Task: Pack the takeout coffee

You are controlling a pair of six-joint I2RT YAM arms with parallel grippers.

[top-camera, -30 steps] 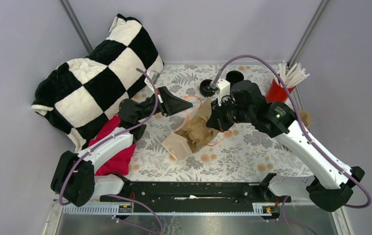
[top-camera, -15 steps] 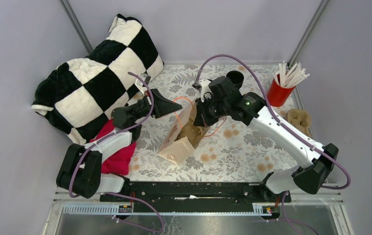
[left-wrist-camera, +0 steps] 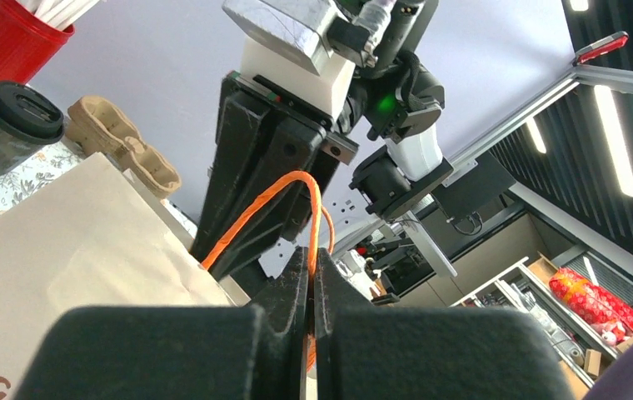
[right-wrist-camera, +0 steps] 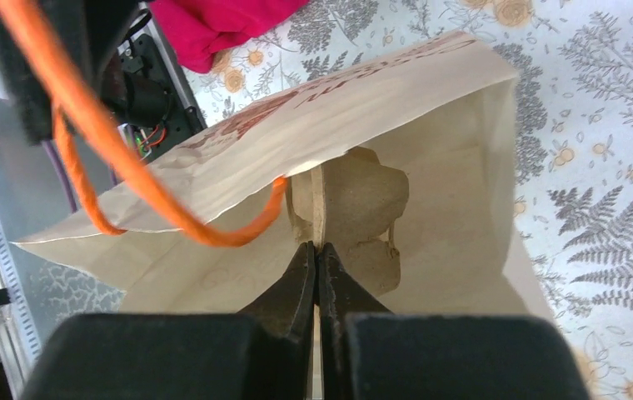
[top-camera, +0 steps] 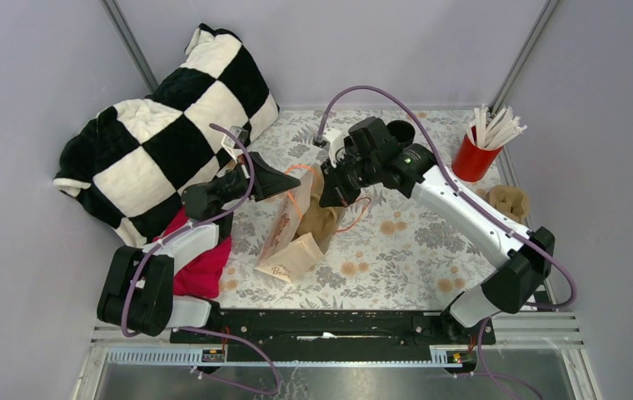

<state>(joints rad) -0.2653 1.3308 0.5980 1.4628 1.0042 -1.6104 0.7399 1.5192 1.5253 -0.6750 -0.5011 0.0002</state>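
red cloth [top-camera: 201,271]: near-left on the table [top-camera: 413,250], beside the left arm's base.
paper bag [top-camera: 291,250]: mid-table, bottom on the floral cover, mouth lifted toward the far side, leaning.
left gripper [left-wrist-camera: 310,268]: jaws pinched tight on the bag's orange handle [left-wrist-camera: 284,196], holding that side of the mouth up.
right gripper [right-wrist-camera: 317,254]: jaws closed on the thin edge of a cardboard cup carrier [right-wrist-camera: 355,208], which sits inside the bag's mouth.
second carrier [top-camera: 503,201]: right edge of the table, apart from both arms.
takeout coffee [top-camera: 401,132]: far side, lid on, upright, outside the bag, just behind the right arm.
red cup [top-camera: 470,160]: far right, full of white straws.
checkered cushion [top-camera: 171,133]: far-left corner.
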